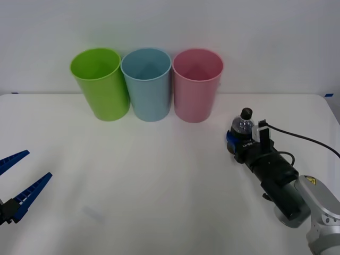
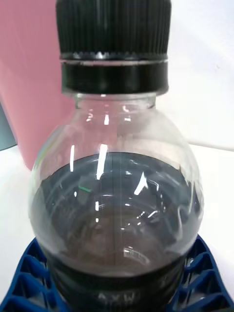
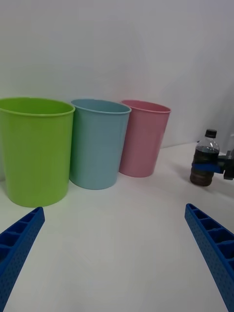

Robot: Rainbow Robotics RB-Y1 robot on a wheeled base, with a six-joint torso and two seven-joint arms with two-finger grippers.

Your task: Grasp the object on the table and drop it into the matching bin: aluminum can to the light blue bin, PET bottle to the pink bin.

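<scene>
Right arm: stretched forward over the table (image 1: pixel 159 202), forearm low and angled toward the pink bin (image 1: pixel 197 85).
Right gripper (image 1: pixel 237 142): placed just to the right of and in front of the pink bin; its blue fingers (image 2: pixel 29 285) are closed around the lower body of the PET bottle (image 1: pixel 244 125), which is held upright.
Left arm: parked well to the left of and in front of the pink bin, at the table's near left edge.
Left gripper (image 1: pixel 18 175): fingers (image 3: pixel 19 239) spread wide apart, nothing held between them.
</scene>
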